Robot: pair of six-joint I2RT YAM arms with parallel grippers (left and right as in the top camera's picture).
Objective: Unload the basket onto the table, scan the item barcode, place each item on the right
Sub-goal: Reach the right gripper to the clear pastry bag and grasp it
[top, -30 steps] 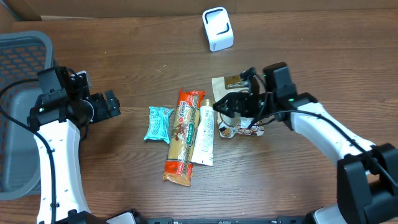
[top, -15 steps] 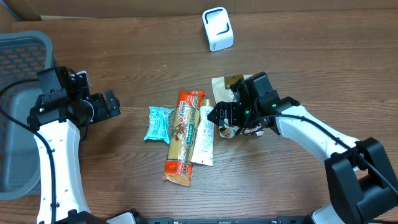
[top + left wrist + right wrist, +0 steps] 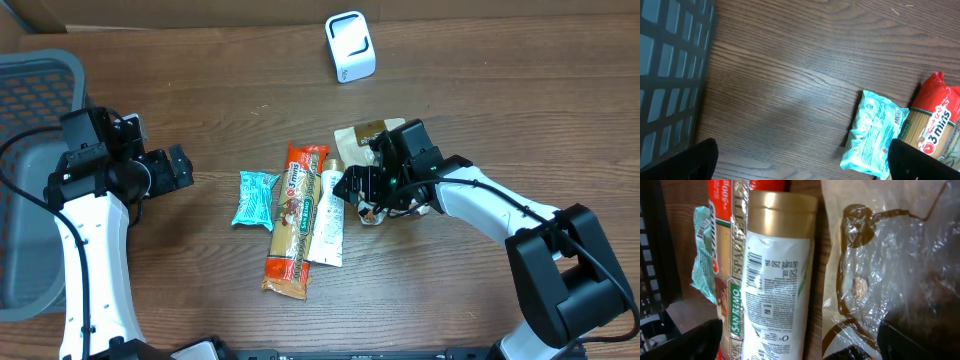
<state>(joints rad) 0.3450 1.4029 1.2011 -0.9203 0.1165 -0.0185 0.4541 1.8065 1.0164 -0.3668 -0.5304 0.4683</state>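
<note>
Overhead, the right gripper (image 3: 360,190) hovers, jaws spread and empty, over the clear snack bag (image 3: 362,133) beside the gold-capped tube (image 3: 327,215); the white scanner (image 3: 350,46) stands well apart. Left wrist: the left gripper (image 3: 800,155), splayed, holds nothing. Right wrist: pickup looks pending; closing on the bag comes next.

Even indoor light, soft shadows, slight blur
</note>
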